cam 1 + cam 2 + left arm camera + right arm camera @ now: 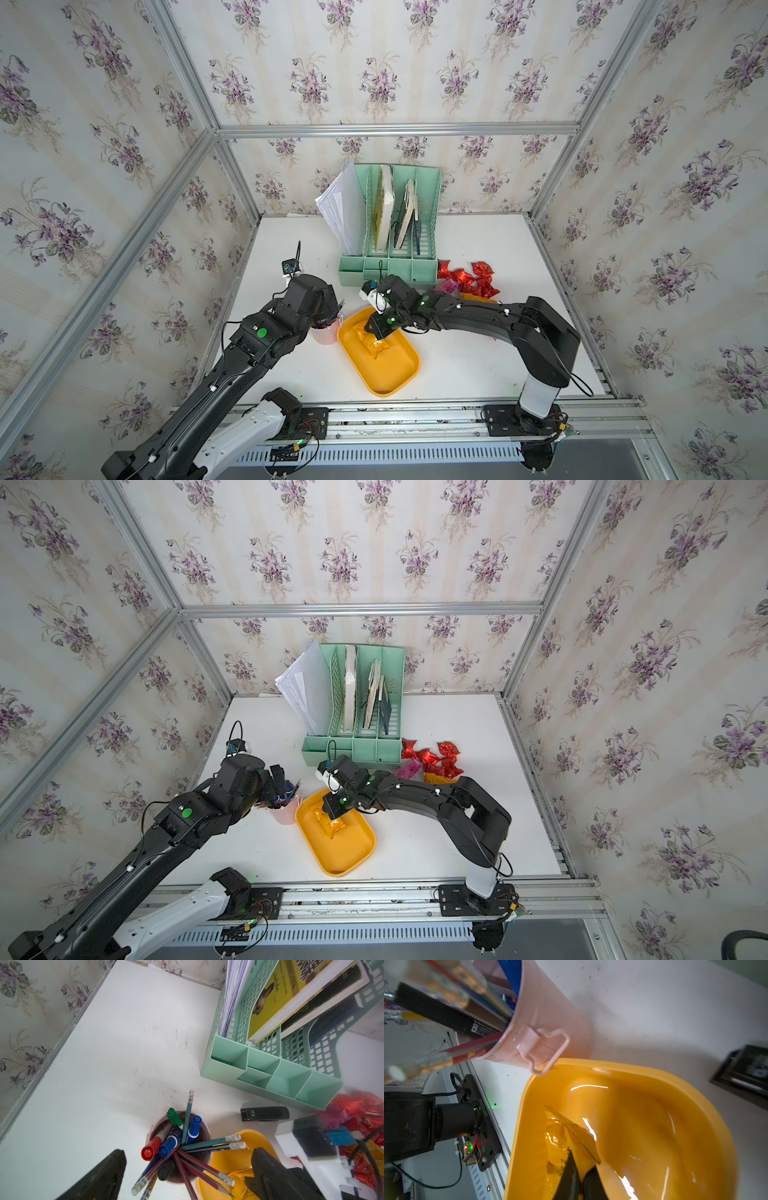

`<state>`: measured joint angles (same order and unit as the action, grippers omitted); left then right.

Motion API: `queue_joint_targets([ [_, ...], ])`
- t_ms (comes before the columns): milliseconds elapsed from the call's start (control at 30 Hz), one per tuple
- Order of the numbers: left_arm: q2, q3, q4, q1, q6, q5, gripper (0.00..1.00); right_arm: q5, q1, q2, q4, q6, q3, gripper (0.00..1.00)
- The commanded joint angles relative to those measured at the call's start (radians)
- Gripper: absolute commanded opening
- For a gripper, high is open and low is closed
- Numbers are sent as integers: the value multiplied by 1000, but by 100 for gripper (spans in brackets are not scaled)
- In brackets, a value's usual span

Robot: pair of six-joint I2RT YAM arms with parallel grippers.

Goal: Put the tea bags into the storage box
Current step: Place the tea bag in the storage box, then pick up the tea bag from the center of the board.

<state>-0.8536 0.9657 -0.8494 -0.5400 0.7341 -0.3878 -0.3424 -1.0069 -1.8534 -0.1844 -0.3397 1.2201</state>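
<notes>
The storage box (392, 368) (347, 854) is a shallow yellow-orange tray at the table's front middle. My right gripper (369, 328) (329, 812) (581, 1160) hangs low over its far end, shut on an orange-yellow tea bag (576, 1131). A second orange-yellow tea bag (377, 348) (333, 828) lies on the box floor beside it. Several red and pink tea bags (469, 278) (434, 759) (357, 1105) are heaped to the right of the green organizer. My left gripper (336, 308) (286, 788) (187, 1176) stands open above the pen cup, holding nothing.
A pink pen cup (326, 336) (285, 816) (550, 1022) full of pens and pencils touches the box's left far corner. A mint-green file organizer (390, 232) (357, 712) with papers and books stands behind. A black stapler (265, 1113) lies in front of the organizer.
</notes>
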Motion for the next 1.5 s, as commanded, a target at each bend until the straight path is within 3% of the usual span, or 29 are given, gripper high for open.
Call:
queue_joint_targets([
  [0, 23, -14, -26, 15, -19, 22, 99, -28, -21, -72, -18, 26, 66, 0],
  [100, 35, -19, -31, 21, -31, 16, 99, -31, -25, -115, -7, 9, 92, 0],
  [133, 36, -21, -34, 21, -34, 15, 99, -18, -25, -116, -1, 2, 87, 4],
  [200, 36, -22, -37, 23, -38, 16, 99, -7, -20, -107, 15, -10, 68, 27],
  [267, 36, -25, -36, 23, -39, 17, 99, 10, -20, -87, 31, -21, 41, 40],
  [400, 30, -28, -22, 23, -39, 20, 99, 74, -2, -49, 51, -47, -16, 44],
  [600, -1, -16, 2, 25, -46, 37, 99, 251, 55, -41, -7, -115, -45, 45],
  [733, -32, 5, -1, 23, -49, 59, 99, 300, 78, -29, -20, -120, -52, 46],
  [1167, -70, 35, 7, 25, -42, 102, 99, 294, 95, 103, -73, -104, -39, 79],
  [1333, -89, 48, 15, 24, -43, 135, 99, 382, 101, 181, -165, -115, -10, 79],
  [1467, -122, 70, 25, 23, -56, 179, 99, 368, 189, 219, -225, -193, -29, 73],
])
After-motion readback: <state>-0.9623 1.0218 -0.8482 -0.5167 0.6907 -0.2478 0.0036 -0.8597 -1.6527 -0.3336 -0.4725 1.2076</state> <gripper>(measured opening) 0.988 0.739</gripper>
